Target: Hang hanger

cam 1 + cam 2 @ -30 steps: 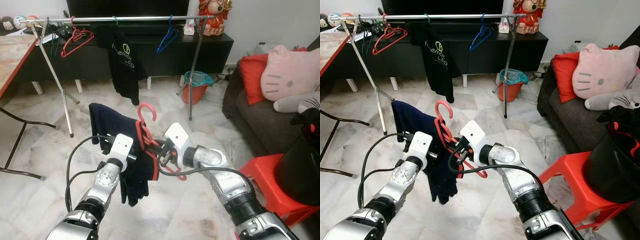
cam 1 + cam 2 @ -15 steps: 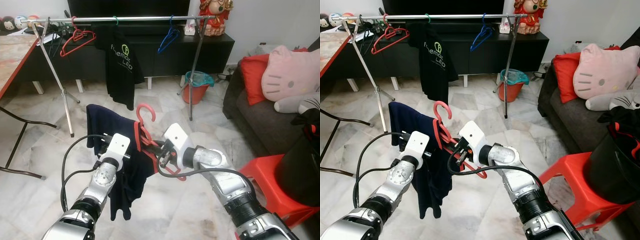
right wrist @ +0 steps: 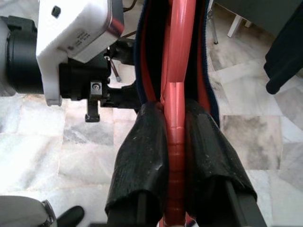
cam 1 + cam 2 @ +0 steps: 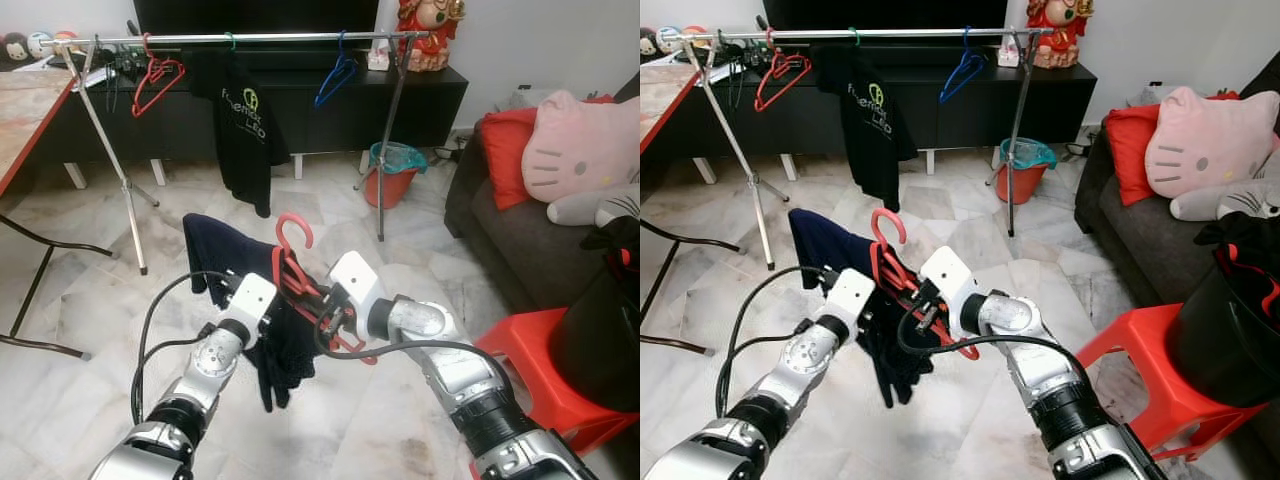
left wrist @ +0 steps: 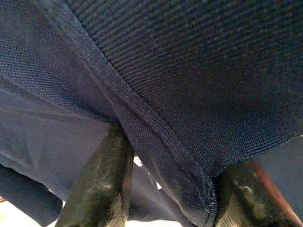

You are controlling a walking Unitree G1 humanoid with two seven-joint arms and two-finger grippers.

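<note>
A red hanger (image 4: 291, 224) with a navy garment (image 4: 226, 251) draped on it is held up in front of me, hook upward. My right gripper (image 4: 326, 306) is shut on one arm of the hanger, below the neck, one finger (image 3: 142, 156) on each side. My left gripper (image 4: 272, 318) is pushed into the garment's left side and has a fold of the navy cloth (image 5: 189, 71) loose between its open fingers (image 5: 104, 179). Beyond stands a metal clothes rail (image 4: 250, 38) carrying red hangers (image 4: 155, 80), a black T-shirt (image 4: 245, 130) and a blue hanger (image 4: 335, 75).
A black TV console (image 4: 420, 95) runs behind the rail, with a red bucket (image 4: 392, 172) by the rail's right leg. A dark sofa (image 4: 500, 230) with a pink cushion (image 4: 570, 150) is on the right, with a red stool (image 4: 520, 350) nearer. A table (image 4: 25, 105) stands at the left.
My left gripper has shifted right, closer to the hanger, and the navy garment has bunched up so that its lower end hangs higher. The right gripper holds the hanger about where it was.
</note>
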